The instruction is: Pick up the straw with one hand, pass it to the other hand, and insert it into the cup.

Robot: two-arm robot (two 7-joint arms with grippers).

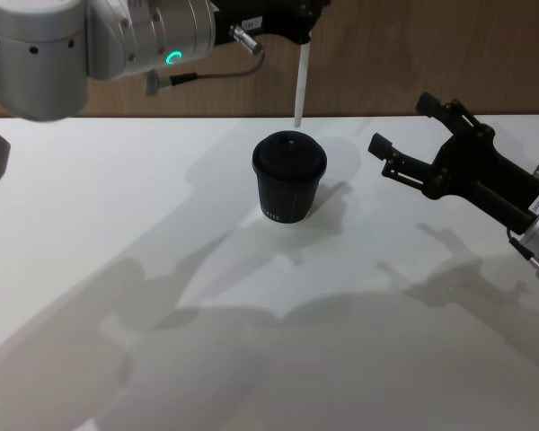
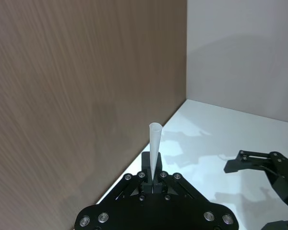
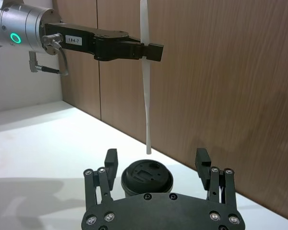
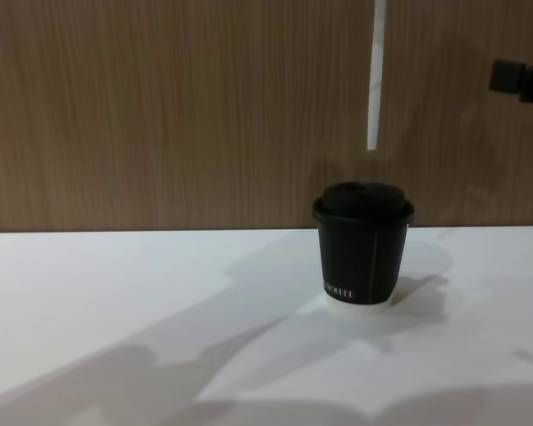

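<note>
The white straw (image 1: 299,85) hangs upright with its lower end a short way above the lid of the black cup (image 1: 289,177). My left gripper (image 1: 303,34), on the silver arm with the green ring, is shut on the straw's upper part. In the left wrist view the straw (image 2: 155,146) rises from between the shut left gripper (image 2: 152,181). My right gripper (image 1: 402,124) hovers open to the right of the cup, holding nothing. In the right wrist view the right gripper (image 3: 156,157) faces the cup (image 3: 147,178), with the straw (image 3: 145,81) above it. The chest view shows the straw (image 4: 374,75) over the cup (image 4: 363,247).
The cup stands on a white table (image 1: 117,269) close to a brown wooden wall (image 4: 160,106) at the back. A thin dark cable (image 1: 242,65) loops under the left arm's wrist.
</note>
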